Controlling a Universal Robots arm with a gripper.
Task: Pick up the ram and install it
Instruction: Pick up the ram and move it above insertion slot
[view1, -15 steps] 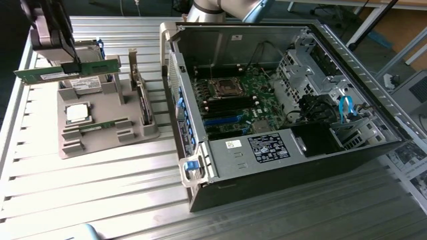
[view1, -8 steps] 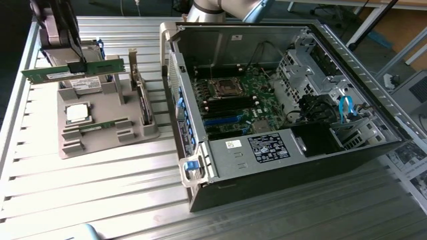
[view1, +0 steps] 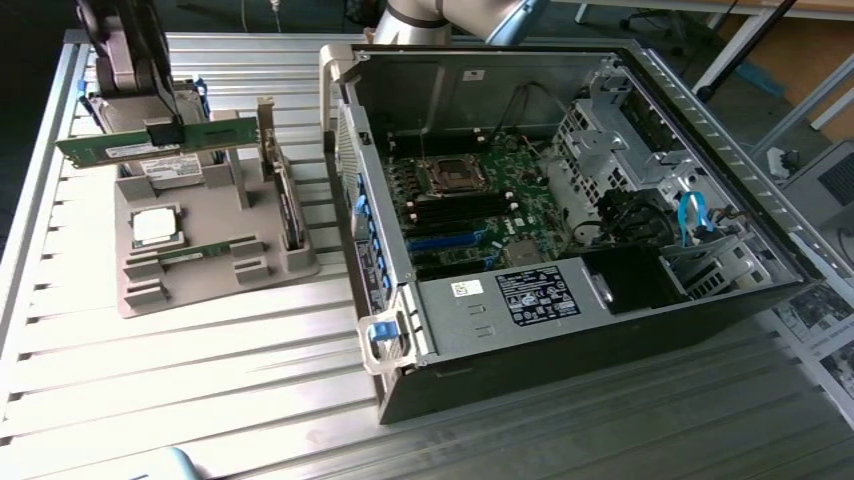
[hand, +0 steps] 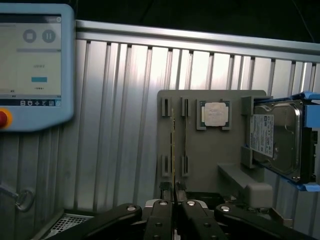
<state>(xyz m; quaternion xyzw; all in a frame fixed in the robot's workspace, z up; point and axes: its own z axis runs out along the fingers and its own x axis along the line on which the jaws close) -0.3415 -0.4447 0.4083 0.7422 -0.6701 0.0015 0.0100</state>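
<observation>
In the exterior view my gripper (view1: 164, 132) hangs above the grey parts holder (view1: 160, 285) at the left, shut on the ram (view1: 114, 148), a long green stick held level and lifted clear of the holder. A second stick like it (view1: 211, 250) lies in the holder. In the wrist view the held ram (hand: 173, 150) shows edge-on, running out from between the closed fingers of my gripper (hand: 174, 202), with the other stick (hand: 185, 135) standing in its slot just beside it.
The open computer case (view1: 694, 110) lies to the exterior view's right, its motherboard (view1: 514, 175) exposed. The holder (hand: 210, 160) also carries a square silver CPU (hand: 215, 114) and a hard drive (hand: 280, 140). A teach pendant (hand: 35, 65) lies on the slatted table.
</observation>
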